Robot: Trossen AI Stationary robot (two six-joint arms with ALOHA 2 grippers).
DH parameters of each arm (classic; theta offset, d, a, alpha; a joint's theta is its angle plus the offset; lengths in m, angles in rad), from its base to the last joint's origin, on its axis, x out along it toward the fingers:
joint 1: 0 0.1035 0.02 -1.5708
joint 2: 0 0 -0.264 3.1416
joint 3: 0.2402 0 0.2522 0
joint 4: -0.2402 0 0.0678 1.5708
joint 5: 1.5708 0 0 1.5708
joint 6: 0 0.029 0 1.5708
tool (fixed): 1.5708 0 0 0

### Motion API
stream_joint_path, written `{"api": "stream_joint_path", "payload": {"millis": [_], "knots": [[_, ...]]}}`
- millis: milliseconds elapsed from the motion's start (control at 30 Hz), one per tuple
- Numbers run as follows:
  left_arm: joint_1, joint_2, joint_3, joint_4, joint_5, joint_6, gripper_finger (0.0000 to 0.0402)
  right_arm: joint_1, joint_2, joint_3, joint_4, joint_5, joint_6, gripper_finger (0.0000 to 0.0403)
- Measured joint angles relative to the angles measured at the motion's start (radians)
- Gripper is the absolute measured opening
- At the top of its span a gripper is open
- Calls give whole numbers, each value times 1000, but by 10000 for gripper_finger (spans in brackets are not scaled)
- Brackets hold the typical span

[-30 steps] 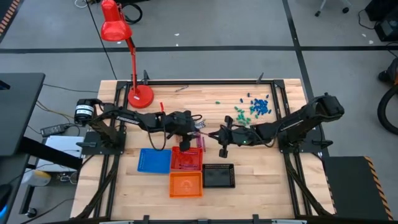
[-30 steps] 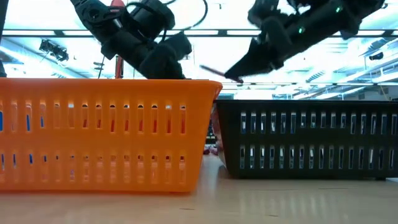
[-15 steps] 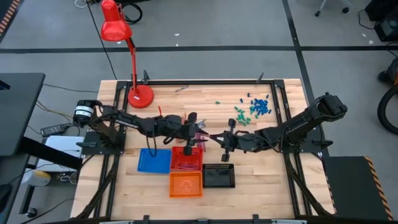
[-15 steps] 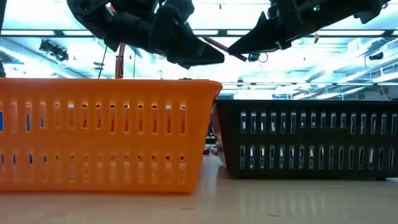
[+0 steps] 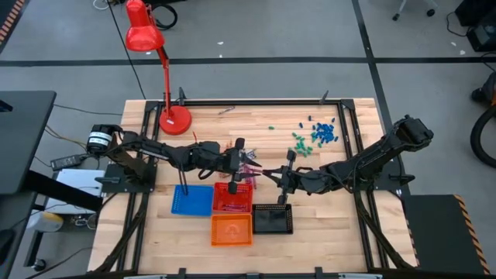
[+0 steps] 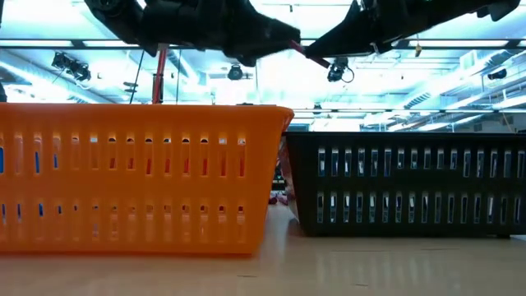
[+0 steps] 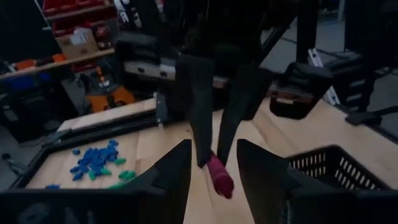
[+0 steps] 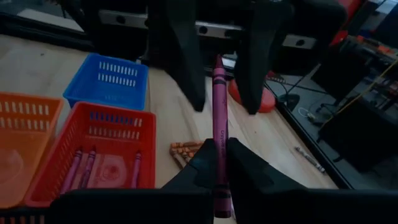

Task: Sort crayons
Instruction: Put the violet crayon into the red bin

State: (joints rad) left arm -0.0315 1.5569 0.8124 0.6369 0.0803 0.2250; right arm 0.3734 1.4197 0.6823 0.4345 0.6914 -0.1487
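My right gripper (image 8: pixel 217 163) is shut on a magenta crayon (image 8: pixel 219 112) in mid-air above the trays. My left gripper (image 7: pixel 214 158) faces it, open, with one finger (image 8: pixel 186 62) on each side of the crayon's far tip, not touching it. In the high view the two grippers (image 5: pixel 256 166) (image 5: pixel 271 173) meet over the middle of the table. More magenta crayons (image 8: pixel 84 165) lie in the red tray (image 5: pixel 232 197). Orange crayons (image 8: pixel 185 150) lie on the table beside it. My right gripper pinches the magenta crayon between its two fingers on the wrapped shaft near its rear end (image 8: pixel 218 155). The fingers come about level from the table's right and the crayon lies along them, sticking out ahead toward the left gripper. The crayon is lifted clear.
A blue tray (image 5: pixel 192 199), an orange tray (image 5: pixel 232 229) and a black tray (image 5: pixel 272 218) stand near the red one below the grippers. Green and blue bits (image 5: pixel 318 133) are scattered at the far right. A red lamp (image 5: pixel 174 116) stands at the far left.
My left gripper has risen and tipped up from pointing down to about level, and its open fingers now stand around the crayon's free tip. My right gripper has lifted the crayon a little and swung it toward the left gripper.
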Motion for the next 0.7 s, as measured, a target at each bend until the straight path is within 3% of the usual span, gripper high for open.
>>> {"api": "stream_joint_path", "payload": {"millis": [700], "knots": [[-2, -11, 0, -45, 23, -14, 129, -1, 0, 0, 6, -3, -3, 31]]}}
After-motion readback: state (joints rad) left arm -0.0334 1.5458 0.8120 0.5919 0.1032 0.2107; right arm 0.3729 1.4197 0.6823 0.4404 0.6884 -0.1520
